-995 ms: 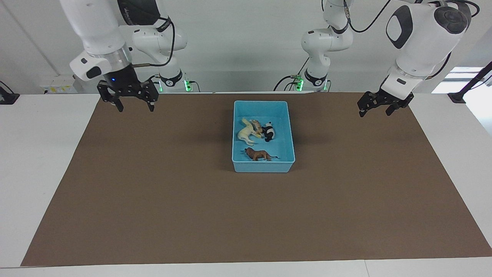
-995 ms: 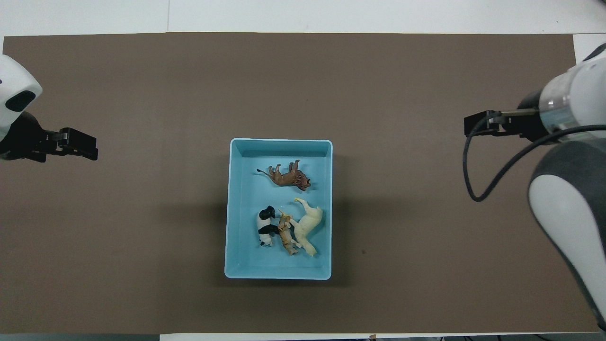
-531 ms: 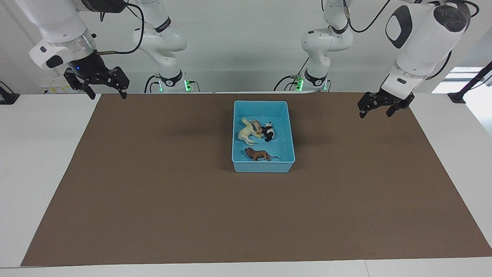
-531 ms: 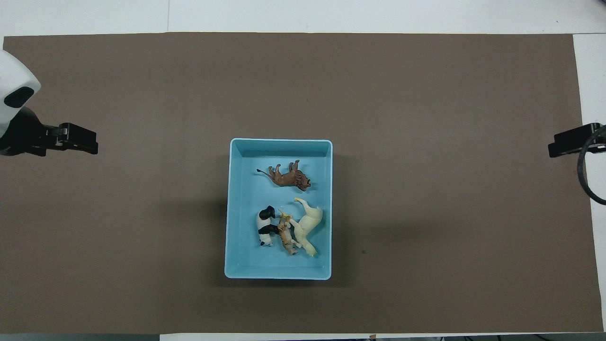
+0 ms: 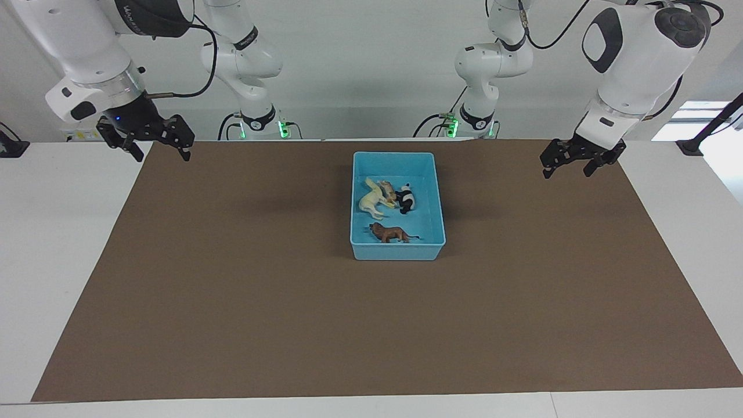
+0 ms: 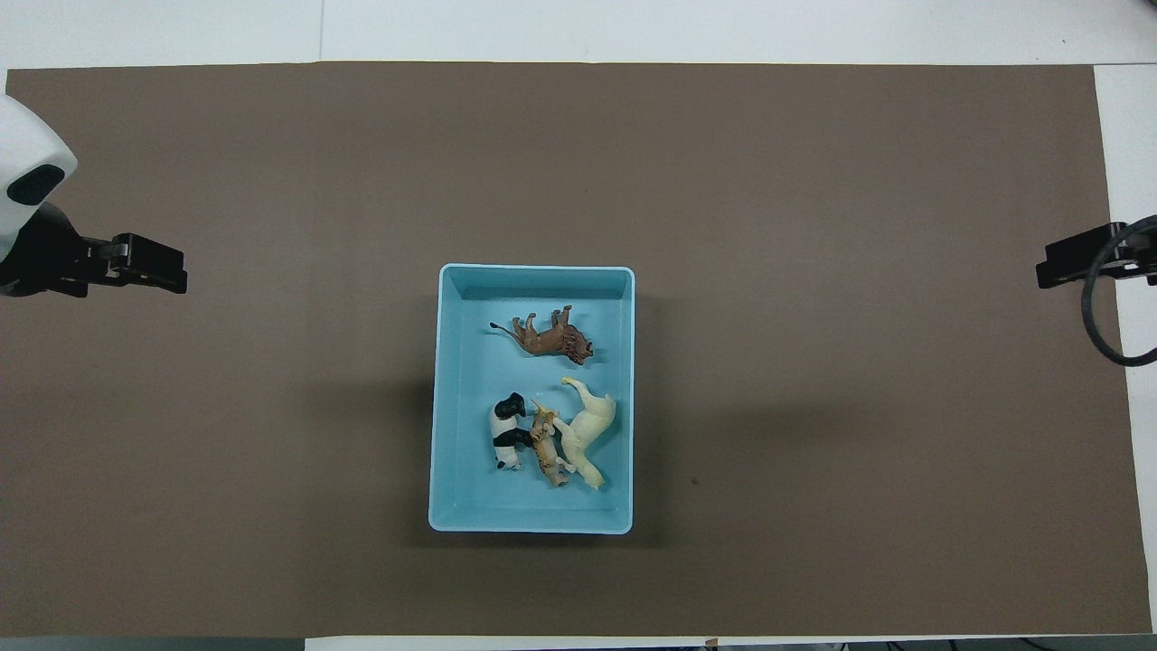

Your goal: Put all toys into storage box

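Observation:
The light blue storage box [image 5: 395,155] stands mid-table on the brown mat; it also shows in the overhead view [image 6: 533,269]. All the toys lie in it. The cream-white horse [image 5: 371,199] [image 6: 589,427], orange tiger [image 5: 388,191] [image 6: 546,448] and panda [image 5: 406,200] [image 6: 506,434] lie together at the end nearer the robots. The brown lion [image 5: 393,233] [image 6: 547,336] lies at the farther end. My right gripper [image 5: 161,152] [image 6: 1071,262] is open and empty over the mat's edge at the right arm's end. My left gripper [image 5: 566,169] [image 6: 149,276] is open and empty over the mat near the left arm's end.
The brown mat [image 5: 244,302] covers most of the white table [image 5: 58,244]. Nothing else lies on it. Both arms' bases stand at the table's robot side.
My right gripper has swung away from over the mat out to the edge at the right arm's end. The left gripper and the toys have stayed put.

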You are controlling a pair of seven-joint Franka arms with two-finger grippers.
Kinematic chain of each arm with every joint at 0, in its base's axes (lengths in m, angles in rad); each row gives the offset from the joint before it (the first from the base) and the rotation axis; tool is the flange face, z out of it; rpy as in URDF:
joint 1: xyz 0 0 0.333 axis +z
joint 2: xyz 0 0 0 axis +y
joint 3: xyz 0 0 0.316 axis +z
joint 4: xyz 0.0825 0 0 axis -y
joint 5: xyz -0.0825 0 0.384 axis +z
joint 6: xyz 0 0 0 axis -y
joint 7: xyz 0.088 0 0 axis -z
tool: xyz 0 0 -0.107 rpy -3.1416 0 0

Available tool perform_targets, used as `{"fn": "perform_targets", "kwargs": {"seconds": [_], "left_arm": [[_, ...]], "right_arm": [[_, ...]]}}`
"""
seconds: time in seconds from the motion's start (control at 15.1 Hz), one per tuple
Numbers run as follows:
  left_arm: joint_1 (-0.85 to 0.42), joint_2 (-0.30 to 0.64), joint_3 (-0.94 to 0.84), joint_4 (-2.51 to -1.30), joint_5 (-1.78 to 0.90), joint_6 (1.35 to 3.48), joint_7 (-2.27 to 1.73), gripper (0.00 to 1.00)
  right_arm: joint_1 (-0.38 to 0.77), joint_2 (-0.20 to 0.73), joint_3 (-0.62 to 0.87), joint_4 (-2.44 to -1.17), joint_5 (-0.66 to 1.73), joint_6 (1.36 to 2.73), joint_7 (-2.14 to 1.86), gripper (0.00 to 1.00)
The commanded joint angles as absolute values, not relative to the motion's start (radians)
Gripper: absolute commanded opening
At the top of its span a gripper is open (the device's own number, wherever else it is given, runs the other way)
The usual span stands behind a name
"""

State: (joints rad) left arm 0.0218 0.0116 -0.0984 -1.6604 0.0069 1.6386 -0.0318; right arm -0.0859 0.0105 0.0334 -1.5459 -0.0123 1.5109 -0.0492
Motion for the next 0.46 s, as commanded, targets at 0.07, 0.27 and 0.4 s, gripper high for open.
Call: {"fn": "perform_targets", "kwargs": {"seconds": [0.07,0.27,0.4], "left_arm": [[0.029,0.008,-0.103,-1.654,-0.003,1.646,-0.015,1.00],[0.031,0.008,-0.103,-1.654,-0.003,1.646,-0.015,1.00],[0.031,0.006,-0.103,-1.654,-0.003,1.646,-0.014,1.00]], "right_arm": [[-0.098,0.000,0.049,-1.565,-0.025,1.555,-0.045,1.00],[-0.097,-0.005,0.049,-1.578,-0.025,1.589,-0.015,1.00],[-0.097,-0.005,0.049,-1.580,-0.025,1.588,-0.017,1.00]]}}
